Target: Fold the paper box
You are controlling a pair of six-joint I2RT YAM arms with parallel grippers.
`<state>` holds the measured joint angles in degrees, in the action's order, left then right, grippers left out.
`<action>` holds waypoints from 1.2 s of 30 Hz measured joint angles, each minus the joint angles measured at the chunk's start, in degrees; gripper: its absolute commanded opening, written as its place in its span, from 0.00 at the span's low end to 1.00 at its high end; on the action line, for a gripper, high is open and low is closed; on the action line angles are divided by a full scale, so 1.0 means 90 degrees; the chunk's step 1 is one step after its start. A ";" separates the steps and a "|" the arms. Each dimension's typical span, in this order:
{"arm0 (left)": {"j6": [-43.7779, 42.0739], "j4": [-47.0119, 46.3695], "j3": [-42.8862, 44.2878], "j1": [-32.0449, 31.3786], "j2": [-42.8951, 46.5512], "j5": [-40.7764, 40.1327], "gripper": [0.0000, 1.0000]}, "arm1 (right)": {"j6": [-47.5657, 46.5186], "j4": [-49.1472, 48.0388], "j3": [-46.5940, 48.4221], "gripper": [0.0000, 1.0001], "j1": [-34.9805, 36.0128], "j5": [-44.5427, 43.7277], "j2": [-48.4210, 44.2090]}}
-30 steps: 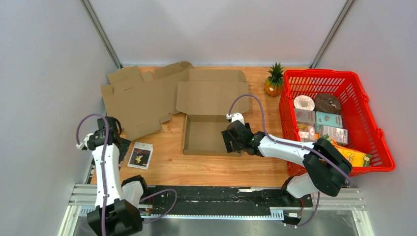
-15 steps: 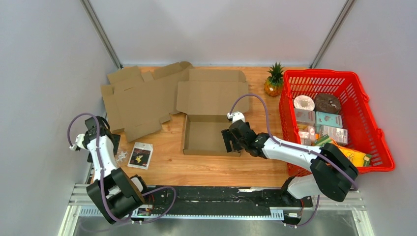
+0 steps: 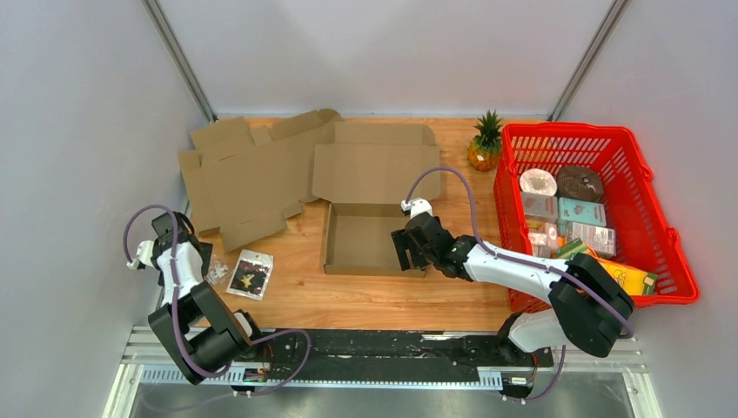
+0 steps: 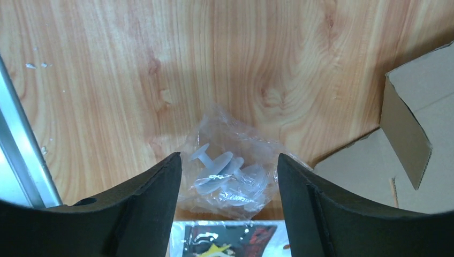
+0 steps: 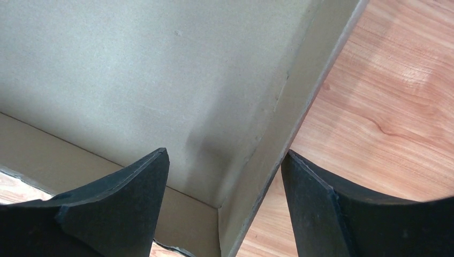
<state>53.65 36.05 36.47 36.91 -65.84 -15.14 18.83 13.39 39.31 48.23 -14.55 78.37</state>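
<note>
A brown paper box [image 3: 365,235] sits mid-table with its walls up and its lid flap [image 3: 376,170] lying open behind it. My right gripper [image 3: 409,250] is open over the box's near right corner; in the right wrist view the box's right wall [image 5: 284,128] runs between my fingers, which straddle it without touching. My left gripper [image 3: 178,248] is open at the table's left edge, away from the box. In the left wrist view it hovers over a clear plastic bag [image 4: 227,171] of white parts.
A flat unfolded cardboard sheet [image 3: 244,174] lies at the back left. A dark printed packet [image 3: 249,274] lies beside the clear bag [image 3: 216,273]. A pineapple [image 3: 486,144] stands beside a red basket [image 3: 666,218] full of groceries on the right.
My left arm has drawn back and down toward the table's left edge, folding in on itself. My right gripper has stayed at the box's near right corner.
</note>
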 measured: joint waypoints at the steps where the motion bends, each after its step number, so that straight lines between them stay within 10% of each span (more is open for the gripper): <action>1: 0.0000 -0.0070 -0.0029 0.0002 -0.0036 0.0010 0.65 | -0.0007 -0.0005 0.0000 0.79 0.0000 0.0012 0.0000; 24: 0.0126 0.1263 0.0568 0.0034 0.1693 -0.0763 0.17 | -0.0032 -0.0049 0.0000 0.79 0.0000 0.0022 -0.0002; 36: -0.0092 0.1545 0.1824 -0.0988 0.2890 0.0763 0.12 | -0.0029 -0.0046 0.0000 0.79 0.0000 0.0019 -0.0002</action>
<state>52.82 49.95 52.88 28.01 -39.83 -8.27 18.57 12.97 39.31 48.23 -14.37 78.35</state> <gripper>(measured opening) 0.120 0.792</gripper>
